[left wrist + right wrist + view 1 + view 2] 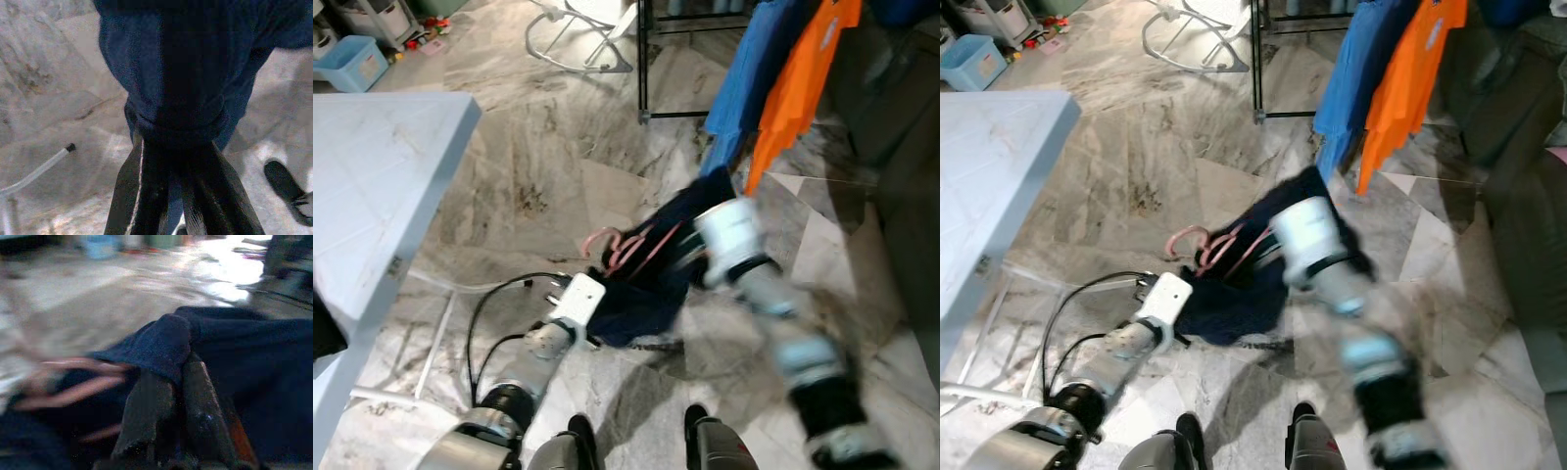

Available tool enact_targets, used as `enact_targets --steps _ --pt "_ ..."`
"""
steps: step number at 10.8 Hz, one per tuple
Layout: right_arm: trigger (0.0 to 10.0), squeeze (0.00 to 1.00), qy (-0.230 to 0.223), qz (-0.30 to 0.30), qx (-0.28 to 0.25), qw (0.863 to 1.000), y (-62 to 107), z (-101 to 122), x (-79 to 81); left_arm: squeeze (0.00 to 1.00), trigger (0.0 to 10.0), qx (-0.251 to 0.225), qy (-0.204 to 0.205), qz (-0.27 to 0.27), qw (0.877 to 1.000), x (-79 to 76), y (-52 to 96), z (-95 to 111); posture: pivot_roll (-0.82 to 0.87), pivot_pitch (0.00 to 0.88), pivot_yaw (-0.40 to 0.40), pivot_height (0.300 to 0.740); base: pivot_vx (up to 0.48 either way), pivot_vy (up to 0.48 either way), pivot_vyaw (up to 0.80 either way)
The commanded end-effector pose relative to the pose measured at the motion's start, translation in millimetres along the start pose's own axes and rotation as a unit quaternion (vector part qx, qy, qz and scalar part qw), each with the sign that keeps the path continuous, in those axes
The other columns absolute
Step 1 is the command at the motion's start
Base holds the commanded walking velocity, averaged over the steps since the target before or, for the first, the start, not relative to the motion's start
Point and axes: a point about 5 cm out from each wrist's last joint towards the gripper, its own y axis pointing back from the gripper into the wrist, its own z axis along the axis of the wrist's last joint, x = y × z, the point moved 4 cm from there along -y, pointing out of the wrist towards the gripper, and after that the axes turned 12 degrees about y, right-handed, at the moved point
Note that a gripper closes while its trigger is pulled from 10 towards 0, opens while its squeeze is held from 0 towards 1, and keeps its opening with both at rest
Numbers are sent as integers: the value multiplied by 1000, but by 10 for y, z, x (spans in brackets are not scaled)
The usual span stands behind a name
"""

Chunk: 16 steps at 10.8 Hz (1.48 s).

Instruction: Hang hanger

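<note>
A navy garment [651, 284] hangs low over the marble floor, stretched between both arms. A pink hanger [612, 245] pokes out of its upper left side, its hook toward the table. In the left wrist view my left gripper [176, 142] is shut on a bunched fold of the navy cloth. My right gripper [171, 367] is shut on another fold of the garment, with the blurred pink hanger [73, 387] just beyond its fingers. The right arm [739, 240] is smeared by motion.
A white table [372, 196] stands at the left. A black rack at the back right carries a blue shirt [749, 78] and an orange shirt [803, 78]. Black cables [489, 304] loop from my left arm to its gripper. A dark sofa [901, 166] lines the right side.
</note>
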Motion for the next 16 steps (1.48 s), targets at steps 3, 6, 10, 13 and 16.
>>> enact_targets --steps 3,6,10,13,16 --pt "0 0 -18 170 -31 985 120 138 624 0 0 -23 5 -14 1000 -66 -50 182 -270 252 105 740 0 0 0" --pt "10000 0 13 139 13 990 140 -37 468 0 0 -31 -16 -21 999 -67 -47 215 -271 251 106 740 0 0 0" --pt "10000 1000 47 -35 34 998 142 -79 -318 0 0 -44 -80 -24 996 45 -23 291 -271 262 113 740 0 0 0" --pt "10000 1000 70 -48 27 996 187 -52 -495 0 0 -56 -123 -35 990 59 -12 344 -274 265 115 740 0 0 0" --pt "10000 1000 119 51 9 992 313 32 -352 0 0 -55 -161 -48 984 132 19 344 -283 269 112 740 0 0 0"
